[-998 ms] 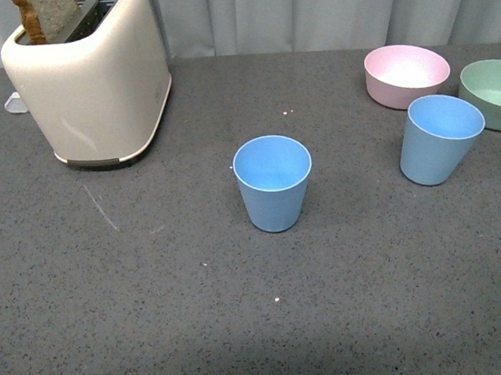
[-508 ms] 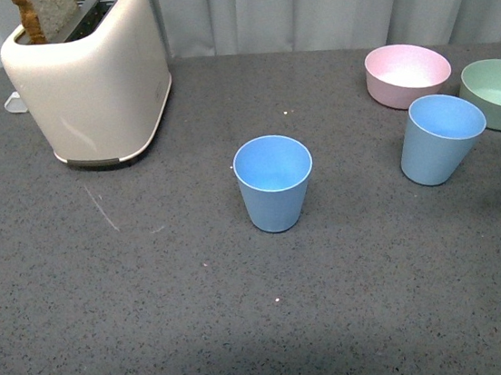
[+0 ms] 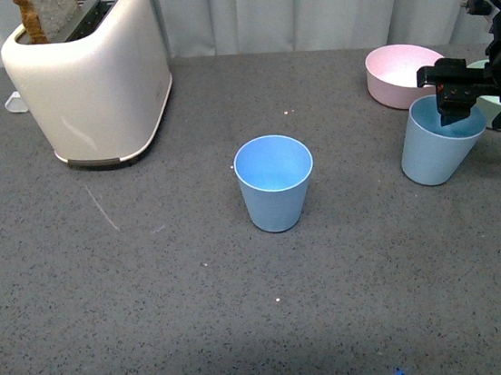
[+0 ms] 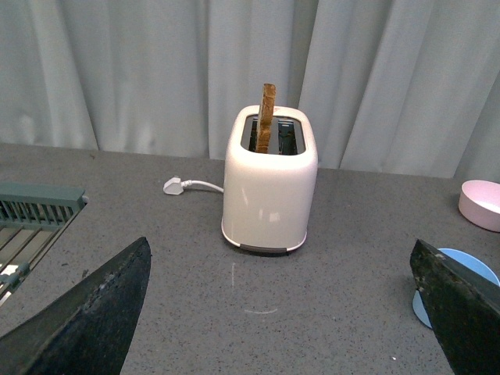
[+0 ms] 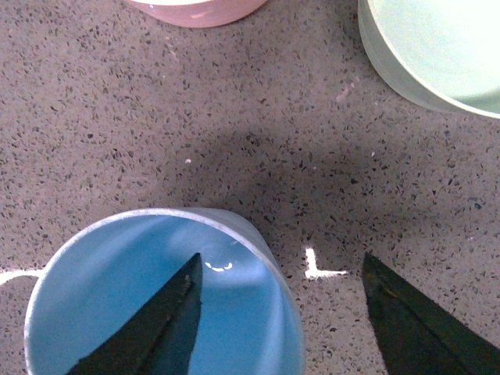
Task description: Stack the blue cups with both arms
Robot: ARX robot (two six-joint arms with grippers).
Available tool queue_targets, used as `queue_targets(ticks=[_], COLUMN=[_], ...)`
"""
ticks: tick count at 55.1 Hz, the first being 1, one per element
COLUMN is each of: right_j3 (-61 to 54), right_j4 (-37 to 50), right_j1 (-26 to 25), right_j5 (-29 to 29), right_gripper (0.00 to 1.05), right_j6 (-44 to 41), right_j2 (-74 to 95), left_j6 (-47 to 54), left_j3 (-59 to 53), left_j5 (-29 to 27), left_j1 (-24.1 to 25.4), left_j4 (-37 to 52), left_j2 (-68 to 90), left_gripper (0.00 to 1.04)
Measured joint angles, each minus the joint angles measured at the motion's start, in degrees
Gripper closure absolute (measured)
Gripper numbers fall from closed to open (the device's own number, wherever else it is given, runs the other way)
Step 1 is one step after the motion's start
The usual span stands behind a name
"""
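Observation:
Two light blue cups stand upright on the grey table. One blue cup [image 3: 275, 184] is in the middle and the other blue cup [image 3: 434, 154] is at the right, in front of the bowls. My right gripper [image 3: 455, 98] hangs open over the right cup's rim. In the right wrist view one finger [image 5: 156, 328] reaches inside that cup [image 5: 242, 328] and the other finger [image 5: 414, 328] is outside, so the cup's wall runs between them. My left gripper [image 4: 280, 258] is open and holds nothing. It faces the toaster, with a cup [image 4: 419, 309] showing beside one finger.
A cream toaster [image 3: 91, 79] holding a bread slice [image 3: 46, 11] stands at the back left. A pink bowl [image 3: 397, 73] and a green bowl [image 5: 437, 55] sit close behind the right cup. The left wrist view shows a grey-green rack [image 4: 31, 211] and a white plug [image 4: 173, 186].
My right arm has come into the front view from the right and now hangs over the right cup. Both cups stay where they were.

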Motion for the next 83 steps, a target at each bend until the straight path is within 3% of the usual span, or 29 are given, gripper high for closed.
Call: queue_targets(ticks=[19,40,52,64,83], right_j3=[-0.4,-4.0,-4.0,-3.3,-1.4], right_j4=[-1.6,-3.0,-4.0,-4.3,-4.2], right_j1=[-0.5,-0.6,7.3,13.8,16.6], right_j5=[-0.8,-11.8,-19.7,-20.5,-19.6], right_gripper=[1.04,1.04,1.04,1.04,1.01], right_j6=[0.9,4.5,4.9,5.2,6.1], right_j2=[0.3,-7.7,-13.7,-12.6,-9.6], left_j6=[0.0,0.0,0.0,0.0,0.0], left_j3=[0.0,0.0,0.0,0.0,0.0], left_j5=[0.0,0.0,0.0,0.0,0.0], left_j1=[0.0,0.0,0.0,0.0,0.0], left_j4=[0.0,0.0,0.0,0.0,0.0], left_j2=[0.0,0.0,0.0,0.0,0.0], left_gripper=[0.07,0.07,0.07,0.07,0.07])
